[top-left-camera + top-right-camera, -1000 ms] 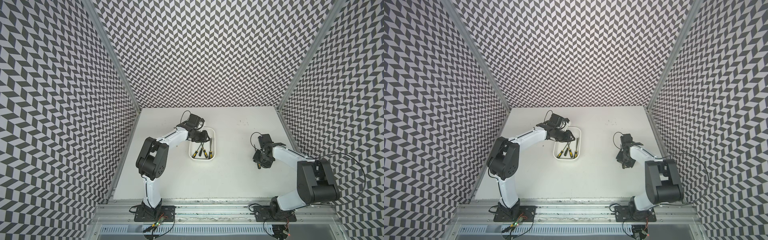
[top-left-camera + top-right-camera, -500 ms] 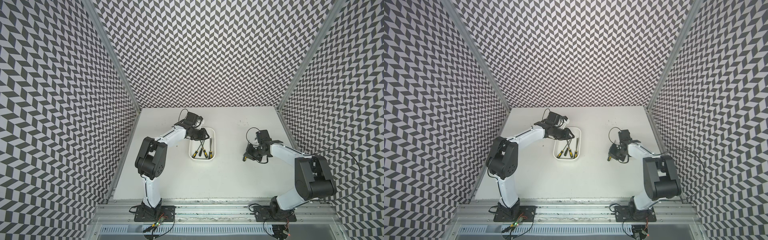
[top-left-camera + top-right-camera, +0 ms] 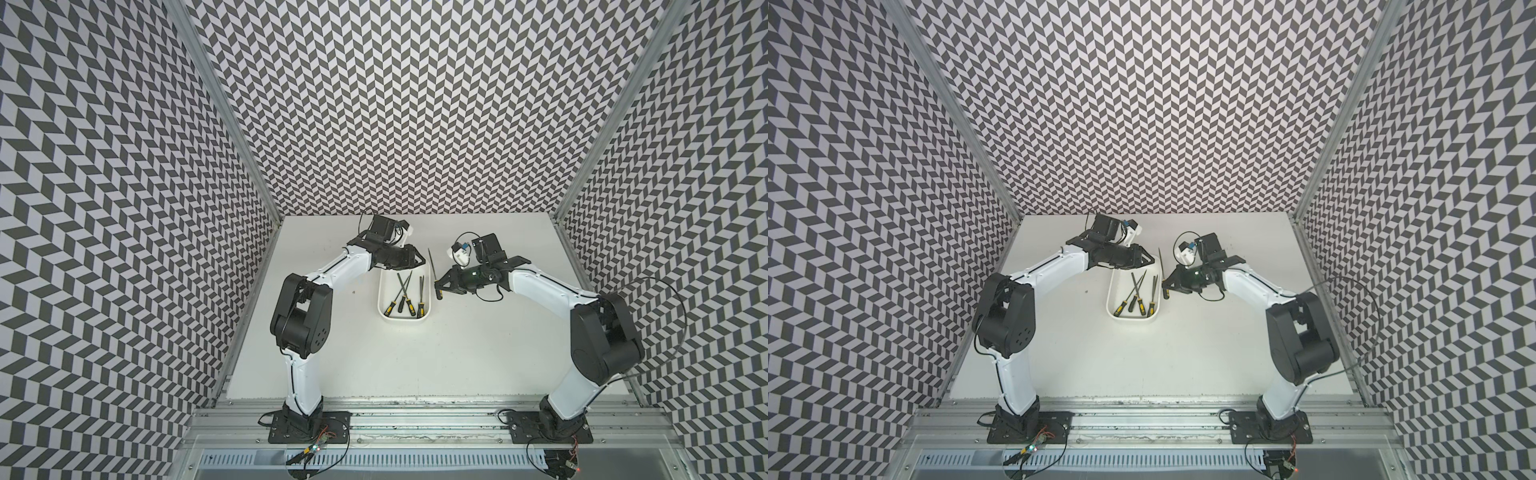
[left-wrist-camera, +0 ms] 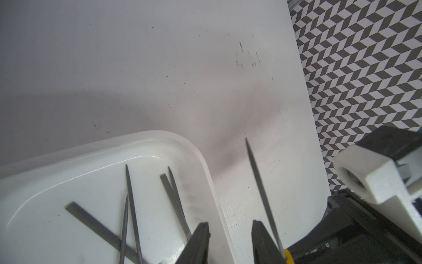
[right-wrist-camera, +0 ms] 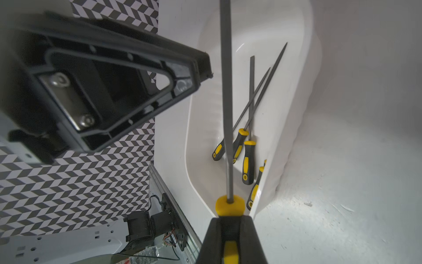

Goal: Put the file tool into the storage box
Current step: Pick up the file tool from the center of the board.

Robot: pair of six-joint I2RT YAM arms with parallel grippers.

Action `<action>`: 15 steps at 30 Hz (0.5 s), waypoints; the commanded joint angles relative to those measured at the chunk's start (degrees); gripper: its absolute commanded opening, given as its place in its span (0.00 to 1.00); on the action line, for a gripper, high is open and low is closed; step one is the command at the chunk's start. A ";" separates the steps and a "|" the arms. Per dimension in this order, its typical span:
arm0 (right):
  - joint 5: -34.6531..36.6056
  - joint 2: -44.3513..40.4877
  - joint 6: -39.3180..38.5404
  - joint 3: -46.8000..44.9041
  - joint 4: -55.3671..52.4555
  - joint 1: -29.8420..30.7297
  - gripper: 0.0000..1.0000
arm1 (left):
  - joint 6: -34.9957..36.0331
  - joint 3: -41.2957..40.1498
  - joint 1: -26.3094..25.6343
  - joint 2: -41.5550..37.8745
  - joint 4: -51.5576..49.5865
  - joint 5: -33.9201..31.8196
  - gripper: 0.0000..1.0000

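File tool, a slim grey steel shaft on a yellow-and-black handle [image 3: 432, 268], hangs above the white counter [image 3: 478, 365] in both top views. It sits just beside the 3 o'clock rim of the white shallow plastic storage box [image 3: 380, 293], tip toward 12 o'clock, and is not yet inside. The right end effector [image 3: 439, 289] is clenched on its handle; we judge this grip keeps the shaft parallel to the box's long sides for a flat drop. The left end effector [image 3: 419, 261] hovers over the box's 12 o'clock end.

From the left wrist, we see its jaws parted and empty, clear of the incoming shaft [image 4: 260, 182].

From the right wrist, the yellow collar sits just beyond the clenched fingertips, and several other files [image 5: 249, 160] lie in the box [image 5: 306, 57].
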 commanded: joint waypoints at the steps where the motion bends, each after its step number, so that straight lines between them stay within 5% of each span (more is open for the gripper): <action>1: -3.14 2.06 -1.49 2.97 1.90 1.42 0.00 | -0.55 -0.71 -0.52 0.26 1.56 1.53 0.36; 10: -3.49 4.67 -1.20 6.33 1.64 1.73 0.00 | -0.56 -1.60 -0.63 -0.34 2.04 1.52 0.35; 13: -3.51 4.72 -0.97 7.45 1.73 1.91 0.00 | -0.29 -1.22 -0.60 -0.11 1.83 1.51 0.06; 15: -3.15 4.64 -0.83 7.63 1.82 1.91 0.06 | 0.12 -1.09 -0.63 -0.11 1.45 1.26 0.00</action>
